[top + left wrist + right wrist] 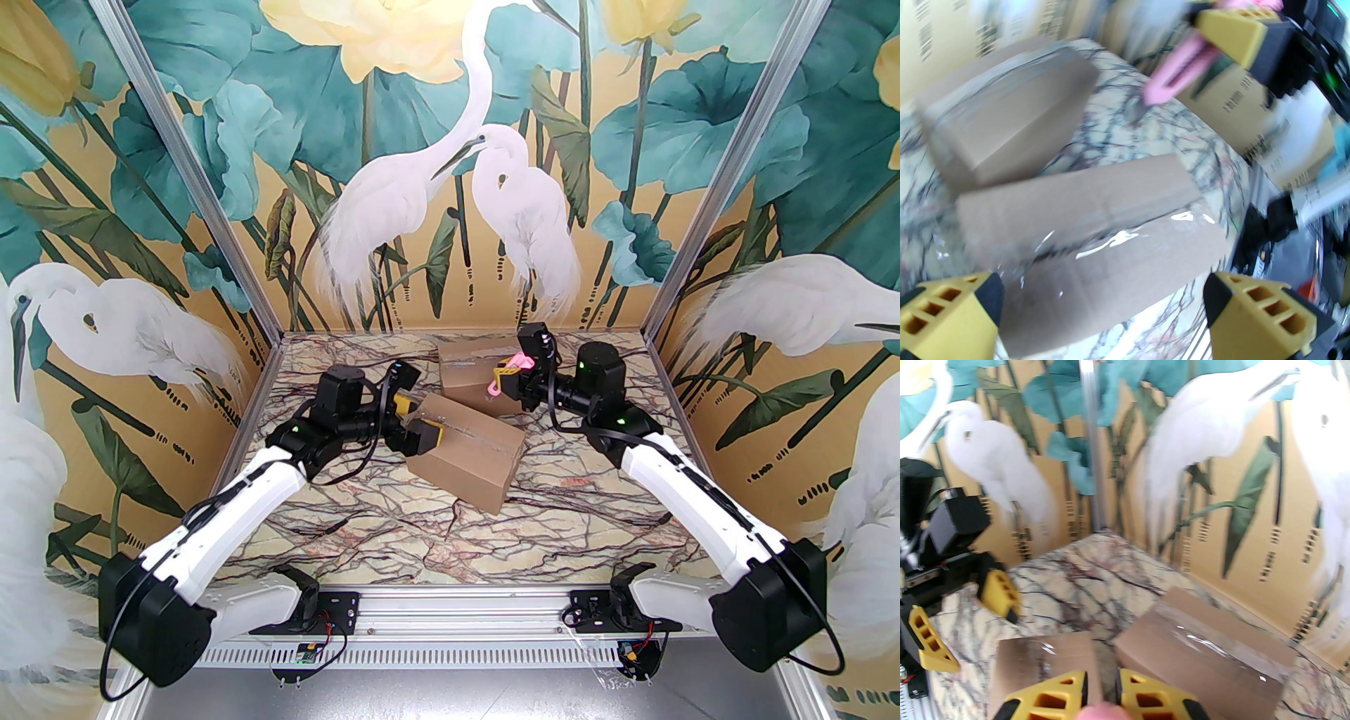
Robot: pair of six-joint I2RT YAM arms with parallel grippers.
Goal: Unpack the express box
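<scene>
**Brace the carton, then slit the tape**

The left pincer [420, 429] stands spread wide at the left end of the near box [471, 467]. Its yellow fingers [1262, 316] are well apart with the carton's end just ahead between them, and they pinch nothing. The right pincer [508, 373] is pressed together on a pink cutter [520, 361], held over the near edge of the far box [460, 380]. Whether the blade touches anything I cannot tell. Both cartons lie sealed on the marbled bench [394, 541], near each other.

The step in hand looks like bracing a carton for the cut. To do it well, the left pincer should press or clamp one end, clear of the seam, so the carton cannot skate on the smooth stone. The blade should then run shallow along the centre seam, moving away from the bracing fingers, so whatever is inside stays unmarked. Which carton is meant first I cannot tell.

The cartons are plain brown cardboard, rectangular, matt and crisp at the edges. Clear tape [1118, 240] runs along the near one's top seam and shines in wrinkled streaks. It looks thin and slick, so it will likely part easily under a blade but cling if pulled. The cutter is slim plastic with a short dark tip. The bench is hard, glossy and veined.
</scene>
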